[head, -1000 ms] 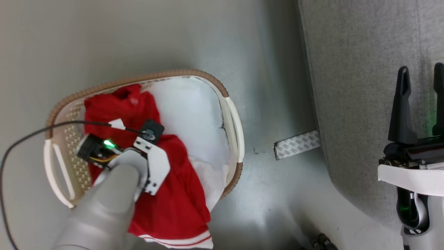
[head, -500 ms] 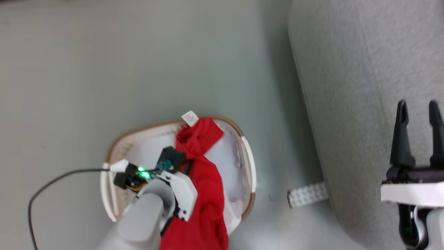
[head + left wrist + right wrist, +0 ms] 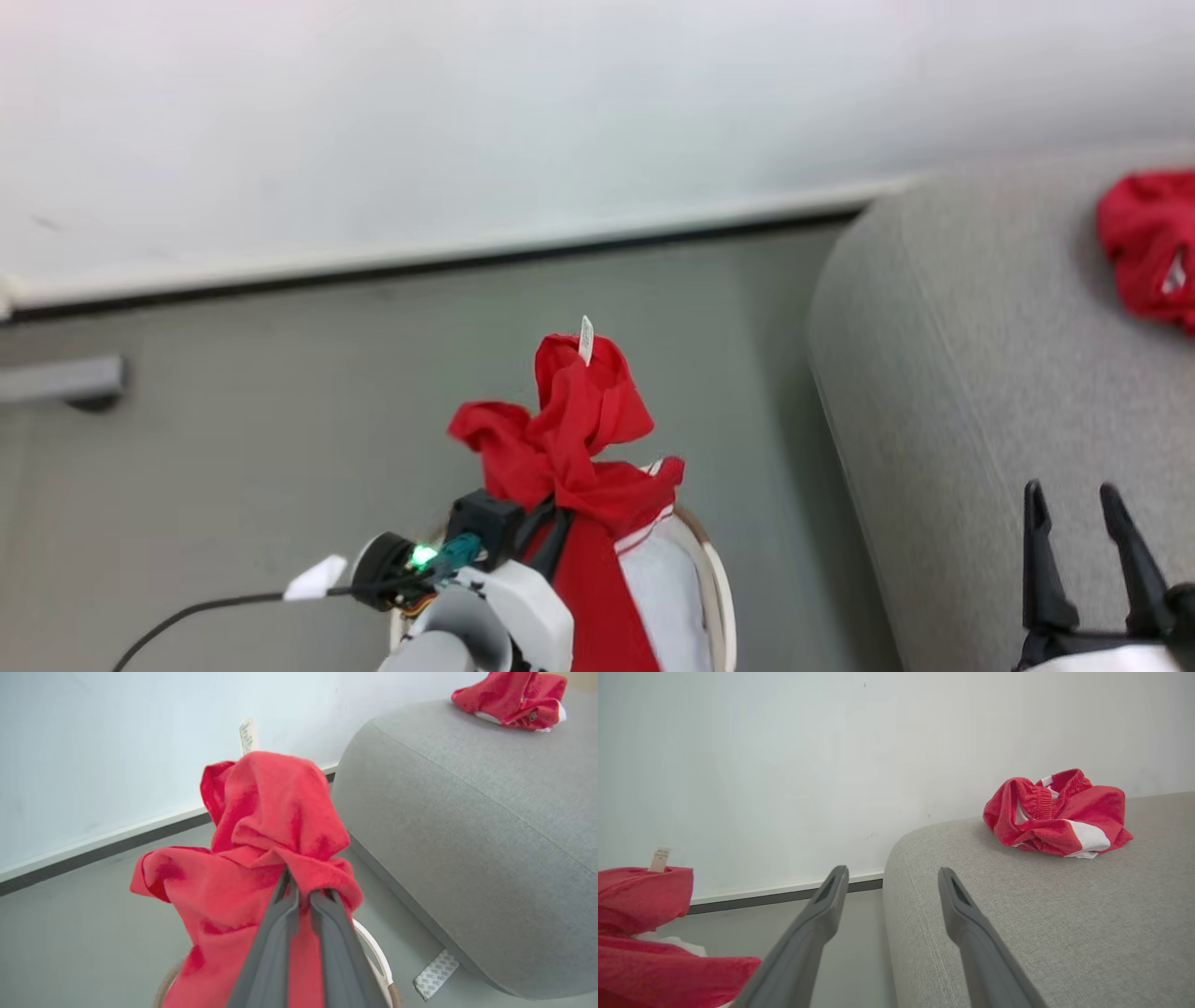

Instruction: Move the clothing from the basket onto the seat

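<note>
Our left pincer (image 3: 301, 893) is clenched on a red garment (image 3: 261, 826), its two dark fingers pressed together with a fold of the fabric pinched at their tips. The garment hangs bunched from that grip, raised above the basket (image 3: 717, 583). Its upper folds stand above the fingers, and a small white tag (image 3: 247, 735) sticks up from the top. Its lower length trails down toward the basket, and we cannot tell whether the hem lies inside. A curve of the basket's cream rim shows at the near edge of the head view, on the grey floor (image 3: 280, 420) just left of the seat (image 3: 980, 373), with something white inside it. The seat is a large grey woven block with a rounded corner, on the right of the scene. A second red garment (image 3: 1057, 812), with broad white bands, lies crumpled on the seat's top toward its far side, well apart from both pincers. Our right pincer (image 3: 892, 875) is released, its fingers spread wide and holding nothing. It hovers over the near part of the seat and points toward the far wall (image 3: 467, 112). A strip of patterned tape (image 3: 437, 973) lies on the floor at the seat's base. A black cable (image 3: 187, 616) trails left from the left wrist, where a green light (image 3: 422, 555) glows.
</note>
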Available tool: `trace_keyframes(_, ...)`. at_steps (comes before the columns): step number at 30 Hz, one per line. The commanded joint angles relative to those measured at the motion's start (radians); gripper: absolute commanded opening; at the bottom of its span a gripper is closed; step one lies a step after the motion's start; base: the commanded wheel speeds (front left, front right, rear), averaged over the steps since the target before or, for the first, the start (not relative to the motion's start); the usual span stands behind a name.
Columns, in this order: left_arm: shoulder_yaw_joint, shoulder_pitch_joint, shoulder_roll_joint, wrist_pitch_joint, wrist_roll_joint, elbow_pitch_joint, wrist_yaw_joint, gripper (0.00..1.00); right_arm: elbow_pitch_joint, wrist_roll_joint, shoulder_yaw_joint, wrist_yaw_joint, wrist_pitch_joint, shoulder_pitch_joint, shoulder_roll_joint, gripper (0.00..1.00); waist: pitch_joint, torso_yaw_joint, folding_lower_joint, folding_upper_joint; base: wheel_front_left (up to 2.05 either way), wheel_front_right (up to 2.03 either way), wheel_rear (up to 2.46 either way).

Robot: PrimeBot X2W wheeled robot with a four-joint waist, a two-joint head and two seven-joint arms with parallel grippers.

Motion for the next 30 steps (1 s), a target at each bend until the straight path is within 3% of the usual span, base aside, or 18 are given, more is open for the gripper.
trace_keyframes(1, 0.006, 0.032, 0.015, 0.012, -0.019, -0.039, 0.006, 0.0, 0.008, -0.008, 0.002, -0.002, 0.001, 0.023, -0.002, 1.0, -0.118, 0.052, 0.0003, -0.0001, 0.0, 0.0, 0.0)
trace_keyframes(8, 0.042, 0.135, 0.073, 0.105, -0.044, -0.364, 0.063, 0.0, 0.011, -0.038, 0.06, -0.002, 0.001, 0.069, -0.001, 1.0, -0.195, 0.055, 0.0003, -0.0001, 0.0, 0.0, 0.0)
trace_keyframes(15, 0.074, 0.187, 0.131, 0.181, -0.054, -0.563, 0.097, 0.0, -0.033, -0.043, 0.17, -0.002, 0.001, 0.087, -0.026, 1.0, -0.233, 0.044, 0.0003, -0.0001, 0.0, 0.0, 0.0)
trace_keyframes(23, 0.072, 0.206, 0.155, 0.244, -0.075, -0.692, 0.102, 0.0, -0.103, 0.071, 0.498, -0.002, 0.009, 0.01, -0.205, 1.0, -0.241, 0.045, 0.0003, -0.0001, 0.0, 0.0, 0.0)
trace_keyframes(27, 0.059, 0.208, 0.15, 0.256, -0.081, -0.715, 0.098, 0.0, -0.12, 0.155, 0.677, -0.002, 0.057, -0.103, -0.299, 1.0, -0.239, 0.051, 0.0003, -0.0001, 0.0, 0.0, 0.0)
trace_keyframes(30, 0.043, 0.204, 0.142, 0.258, -0.077, -0.719, 0.092, 0.0, -0.112, 0.212, 0.813, -0.002, 0.088, -0.212, -0.335, 1.0, -0.236, 0.051, 0.0003, -0.0001, 0.0, 0.0, 0.0)
